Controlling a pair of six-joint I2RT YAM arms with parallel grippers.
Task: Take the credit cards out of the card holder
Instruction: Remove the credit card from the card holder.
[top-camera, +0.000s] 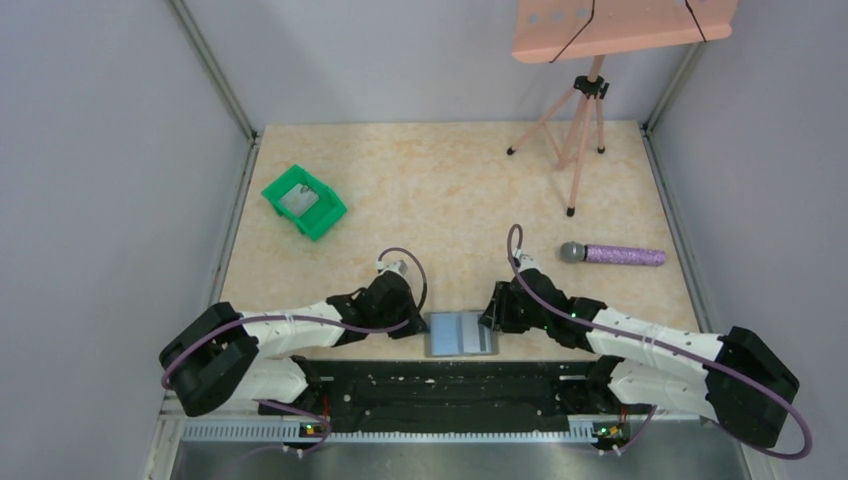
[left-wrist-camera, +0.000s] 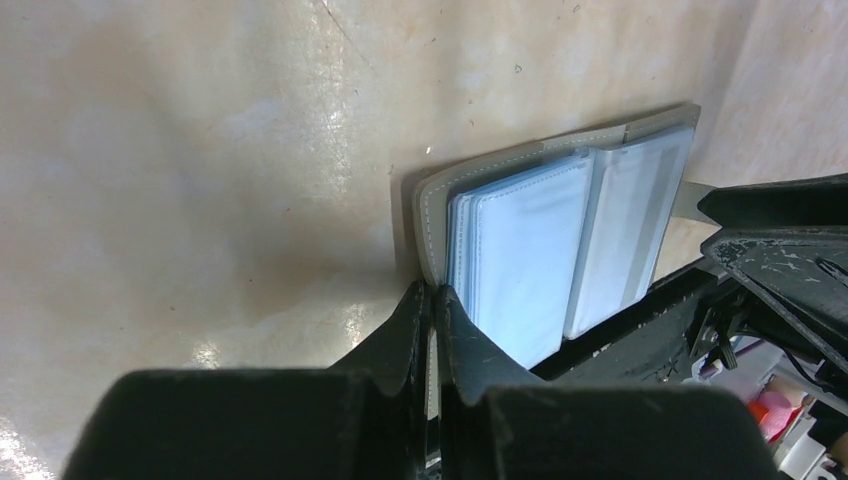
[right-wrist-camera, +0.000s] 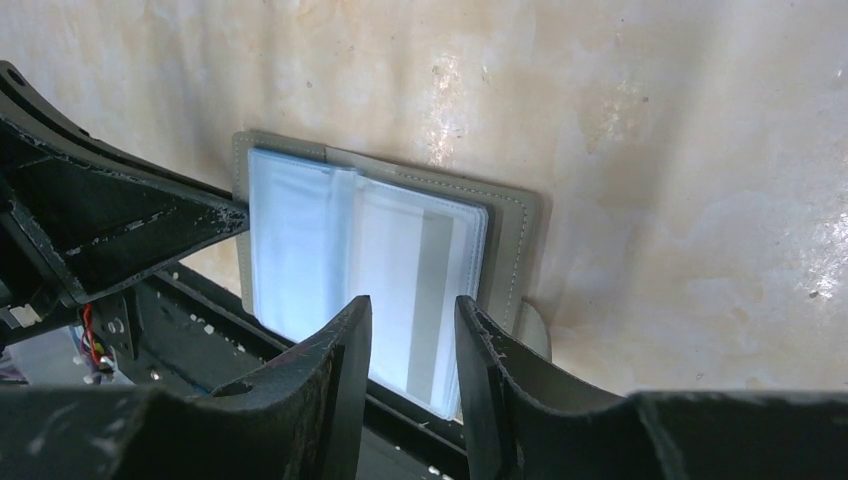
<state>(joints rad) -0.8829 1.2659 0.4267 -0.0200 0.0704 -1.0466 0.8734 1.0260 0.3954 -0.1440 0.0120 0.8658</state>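
The grey card holder (top-camera: 460, 334) lies open and flat at the table's near edge, between my two grippers. Its inside shows pale blue clear sleeves, with a grey stripe on the right half (right-wrist-camera: 432, 270). No separate card shows outside it. My left gripper (top-camera: 420, 325) is shut on the holder's left cover edge (left-wrist-camera: 428, 215), its fingertips (left-wrist-camera: 415, 305) pinching the stitched rim. My right gripper (top-camera: 492, 318) is open, its jaws apart over the right half of the sleeves, holding nothing.
A green plastic bin (top-camera: 304, 201) stands at the far left. A microphone with a purple handle (top-camera: 612, 255) lies at the right. A pink tripod (top-camera: 580, 130) with a pink board (top-camera: 620, 25) stands at the back right. The black base rail (top-camera: 450, 385) runs just in front of the holder's near edge.
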